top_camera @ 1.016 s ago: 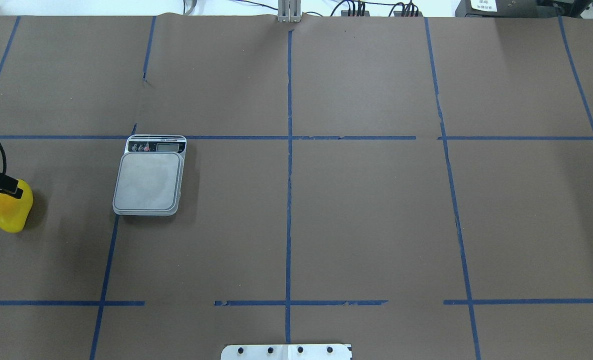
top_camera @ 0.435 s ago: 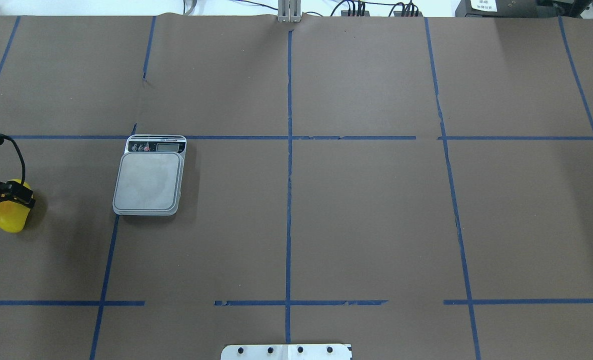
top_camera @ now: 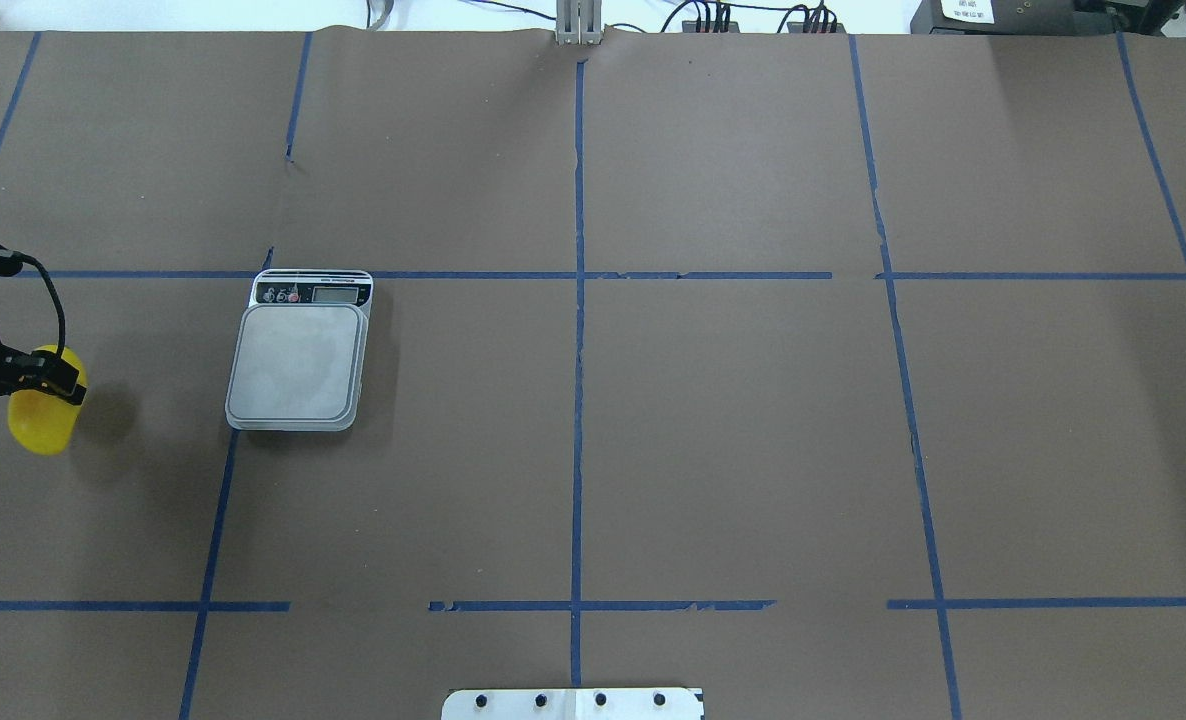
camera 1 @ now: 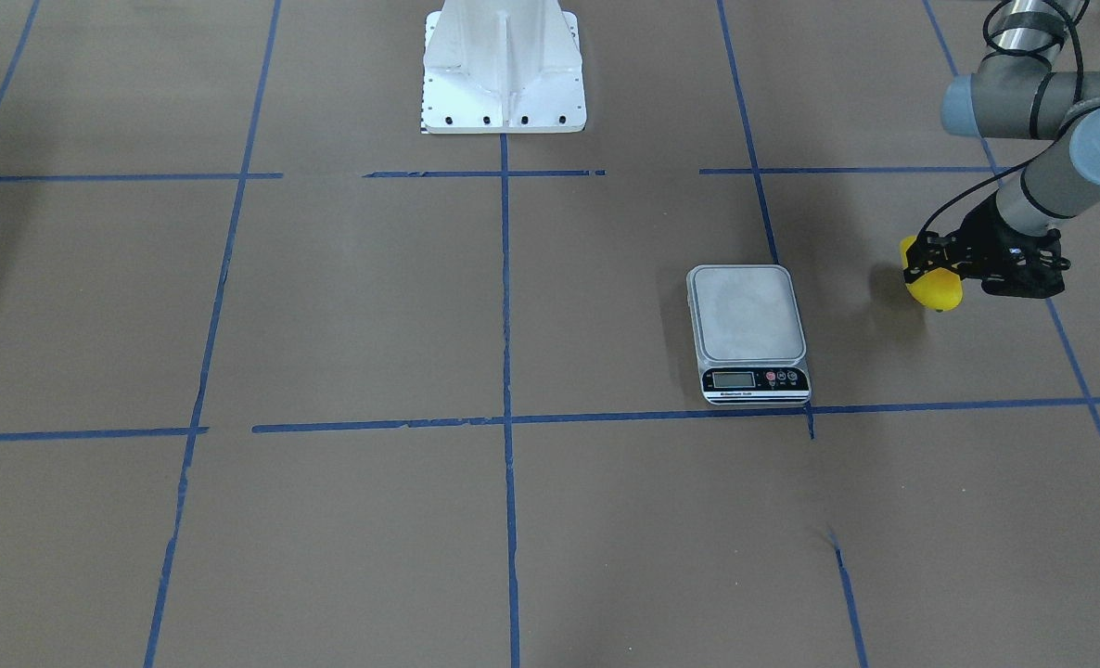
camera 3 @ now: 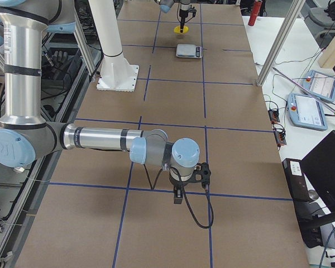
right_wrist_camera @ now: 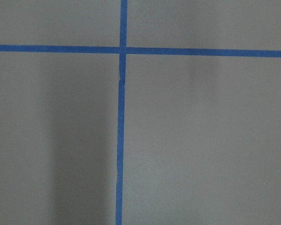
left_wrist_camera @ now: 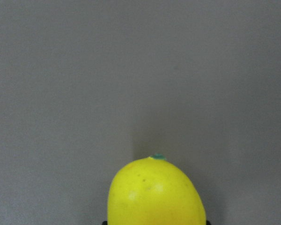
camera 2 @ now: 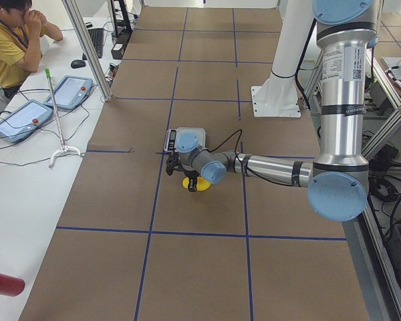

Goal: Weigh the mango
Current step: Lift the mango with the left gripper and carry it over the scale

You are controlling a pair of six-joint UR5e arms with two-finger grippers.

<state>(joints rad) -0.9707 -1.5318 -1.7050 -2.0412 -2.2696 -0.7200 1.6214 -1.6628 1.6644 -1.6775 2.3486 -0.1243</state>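
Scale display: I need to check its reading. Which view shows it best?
Exterior front-facing: the scale display appears upright and nearest there. Overhead shows it inverted; side views show it tiny; wrist views miss it.

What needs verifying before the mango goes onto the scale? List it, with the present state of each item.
1. Left gripper shut on the mango: ok.
2. Mango lifted off the table: ok, it seems; its shadow lies apart from it.
3. Platform of the kitchen scale bare: ok.
4. Display on and zeroed: cannot tell, digits too small.
5. Way from mango to kitchen scale free: ok, nothing stands between them.
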